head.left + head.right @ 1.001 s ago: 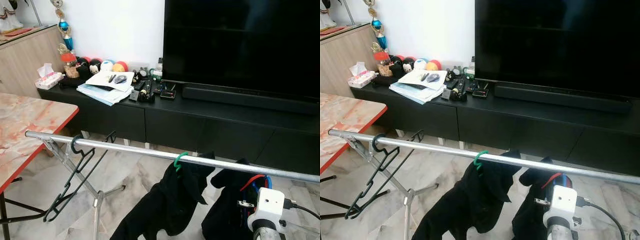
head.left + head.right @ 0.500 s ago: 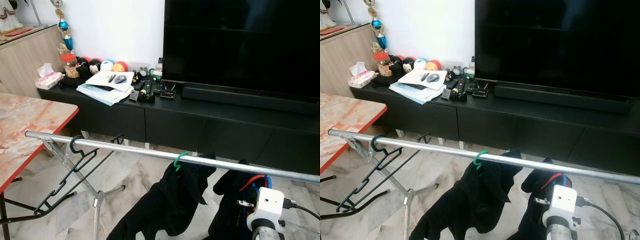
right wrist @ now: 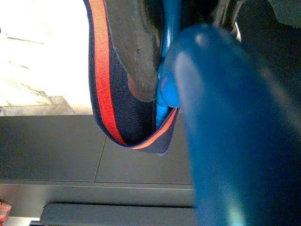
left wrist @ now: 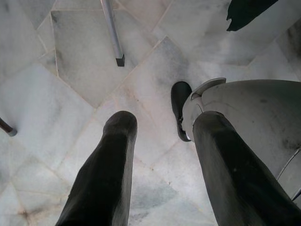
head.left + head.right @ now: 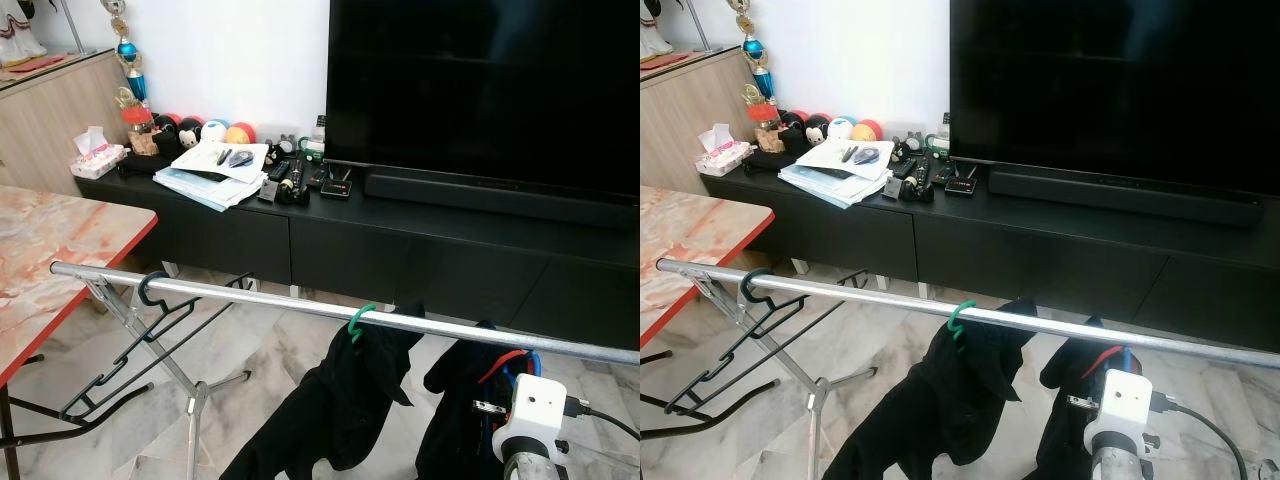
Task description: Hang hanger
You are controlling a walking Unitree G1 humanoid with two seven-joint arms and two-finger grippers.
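The right gripper [image 3: 155,70] has its black fingers [image 3: 134,47] squeezed onto a blue hanger [image 3: 169,89], with dark cloth with a red stripe [image 3: 101,80] caught beside it. From the head, the right arm's white wrist [image 5: 535,415] is low, just under the silver rail [image 5: 300,303], with the blue hanger's top [image 5: 528,362] touching the rail near the black clothes [image 5: 345,410]. A green hook [image 5: 358,318] hangs on the rail too. An empty black hanger [image 5: 140,335] hangs tilted near the rail's other end, by the pink table [image 5: 50,260]. The left gripper [image 4: 160,141] hangs down over the white floor [image 4: 70,70], its two fingers [image 4: 110,174] apart and holding nothing.
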